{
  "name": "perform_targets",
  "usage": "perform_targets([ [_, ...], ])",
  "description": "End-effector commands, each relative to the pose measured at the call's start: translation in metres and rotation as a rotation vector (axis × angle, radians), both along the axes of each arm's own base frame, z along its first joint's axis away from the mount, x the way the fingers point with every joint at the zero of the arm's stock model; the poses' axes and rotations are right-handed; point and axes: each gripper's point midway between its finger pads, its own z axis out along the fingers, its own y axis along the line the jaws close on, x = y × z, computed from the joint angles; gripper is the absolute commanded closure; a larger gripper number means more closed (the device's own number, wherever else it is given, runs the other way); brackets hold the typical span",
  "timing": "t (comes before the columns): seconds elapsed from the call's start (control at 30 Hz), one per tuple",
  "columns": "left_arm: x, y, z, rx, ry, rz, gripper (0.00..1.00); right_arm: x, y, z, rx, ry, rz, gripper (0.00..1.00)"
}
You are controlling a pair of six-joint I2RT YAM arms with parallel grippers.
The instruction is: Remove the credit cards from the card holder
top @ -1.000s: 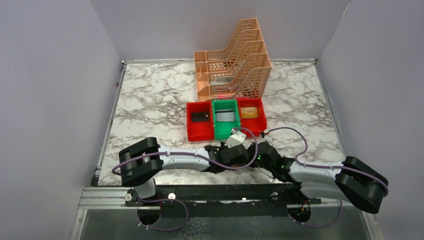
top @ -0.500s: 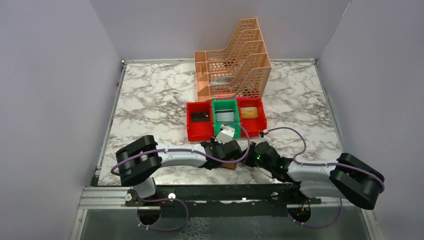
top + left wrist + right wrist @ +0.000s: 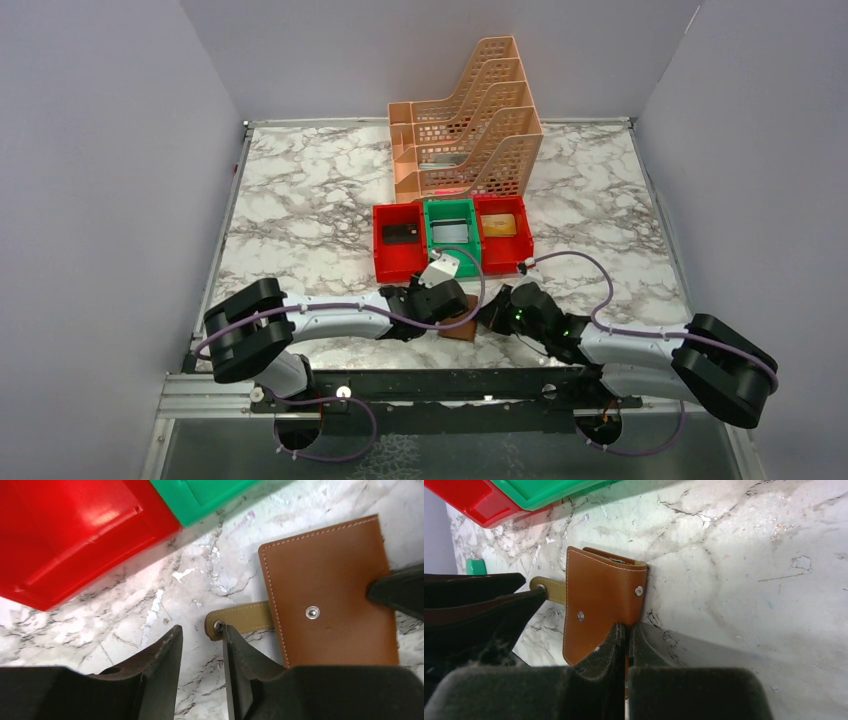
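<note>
Two grippers work at the card holder [image 3: 330, 605], and the likelier slip lies with the left gripper [image 3: 201, 632]. If it closes where it stands, I judge it would catch the bare marble table [image 3: 165, 587] or only the tip of the snap tab [image 3: 245, 619]. A thin strap gripped at its very end could slide out, or drag the whole holder sideways. A hard pull on the tab could also tear the holder out of the other grip, since that grip takes only an edge.

The left gripper's jaws stand narrowly apart with nothing between them. The tab's studded end lies just beside the finger nearer the holder; I cannot tell whether they touch. The right gripper [image 3: 626, 630] is closed tight on the holder's edge, at three o'clock of the holder in the left wrist view, pinning it.

The holder lies folded on the table between the two grippers, near the table's front edge. Its tab is unsnapped and points to nine o'clock in that view. No credit cards stick out of the holder; I take them to be still inside. At eleven o'clock of the holder sits a red bin [image 3: 75, 540], with a green bin [image 3: 210, 495] beside it.
</note>
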Motion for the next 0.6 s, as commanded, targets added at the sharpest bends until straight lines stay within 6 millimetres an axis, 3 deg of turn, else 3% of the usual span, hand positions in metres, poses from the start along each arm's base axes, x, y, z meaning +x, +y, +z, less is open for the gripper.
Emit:
perform_targets([
  [0.0, -0.009, -0.015, -0.014, -0.110, 0.080, -0.065, 0.61, -0.021, -0.035, -0.036, -0.200, 0.065, 0.040, 0.96],
  [0.1, -0.013, -0.024, -0.019, -0.199, 0.128, -0.079, 0.61, -0.022, -0.036, -0.034, -0.202, 0.065, 0.044, 0.95],
  [0.33, -0.020, -0.041, -0.010, -0.399, 0.176, -0.135, 0.61, -0.023, -0.037, -0.030, -0.192, 0.055, 0.045, 0.94],
  [0.57, -0.018, -0.031, -0.011, -0.474, 0.206, -0.099, 0.58, -0.022, -0.034, -0.026, -0.176, 0.055, 0.050, 0.92],
])
